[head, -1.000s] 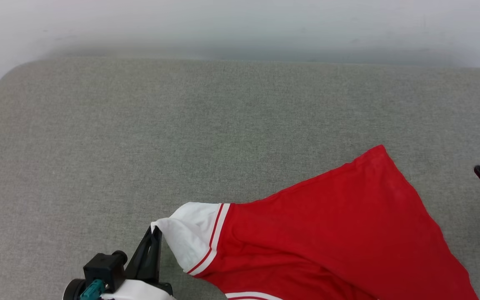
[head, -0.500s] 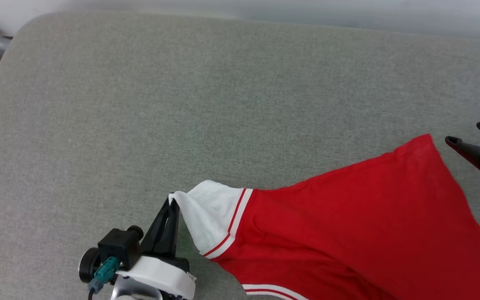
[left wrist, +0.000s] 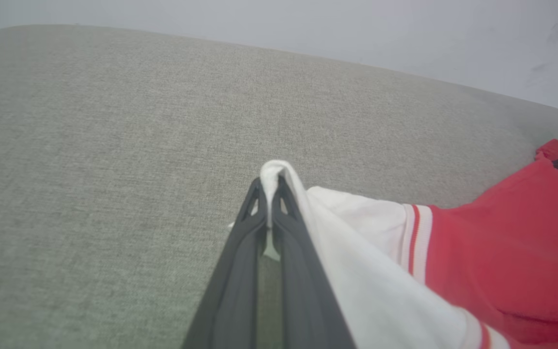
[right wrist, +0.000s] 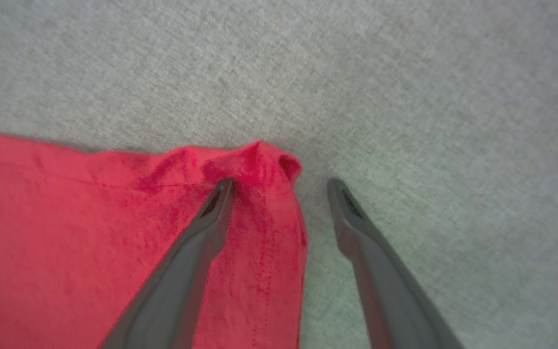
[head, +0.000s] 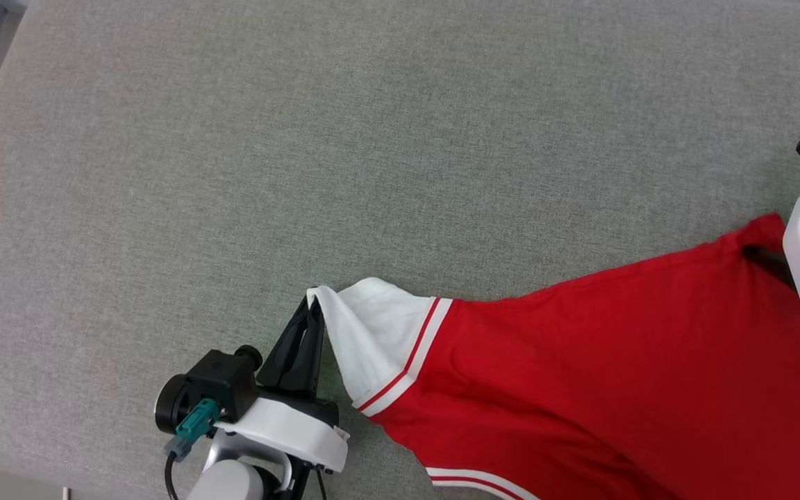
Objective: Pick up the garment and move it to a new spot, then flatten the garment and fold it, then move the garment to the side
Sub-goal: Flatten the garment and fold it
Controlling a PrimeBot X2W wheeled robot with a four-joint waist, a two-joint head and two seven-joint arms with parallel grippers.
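Since a second ago the right tool (right wrist: 281,186) has come in from the right side of the bench (head: 303,139) to the far red corner (right wrist: 269,160) of the garment (head: 580,361); the head camera has also tipped down, so the whole picture shifted. The right tool's fingers stand wide apart, one on the red cloth, the other on bare bench just beside the corner; it holds nothing yet. The left tool (left wrist: 269,194) is closed tight on the edge of the white sleeve (head: 379,326), near the bench's near edge; the garment lies spread over the near right part of the bench. I judge that holding two opposite ends serves to pull the cloth flat.
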